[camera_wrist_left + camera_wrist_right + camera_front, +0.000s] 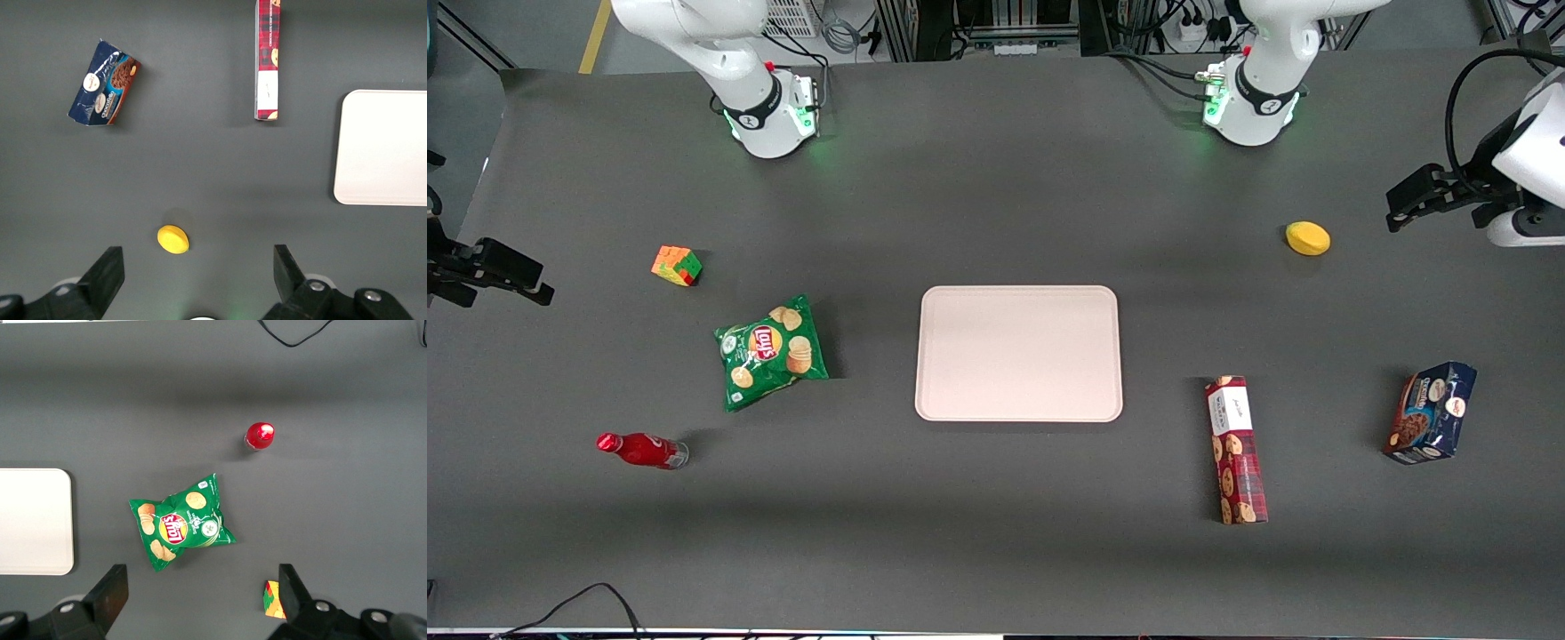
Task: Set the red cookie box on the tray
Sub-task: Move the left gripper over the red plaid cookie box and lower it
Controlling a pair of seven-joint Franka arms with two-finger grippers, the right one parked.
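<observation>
Pincer spread wide, gripping nothing, high above the counter near the lemon. Red cookie box flat on the counter beside the tray, apart from it, toward the working arm's end.

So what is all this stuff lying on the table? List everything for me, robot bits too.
tray: one, pale pink, middle of the table, nothing on it.
red cookie box: one, dark-red plaid, lying flat beside the tray, toward the working arm's end.
blue cookie box: one, dark blue, farther toward the working arm's end.
lemon: one, yellow, farther from the front camera than both boxes.
Lay's chip bag: one, green, beside the tray toward the parked arm's end.
Rubik's cube: one, multicoloured, near the chip bag.
cola bottle: one, red, standing upright, nearer the front camera than the chip bag.
grippers: two, black, one open, high up near the lemon, the other on the parked arm.
</observation>
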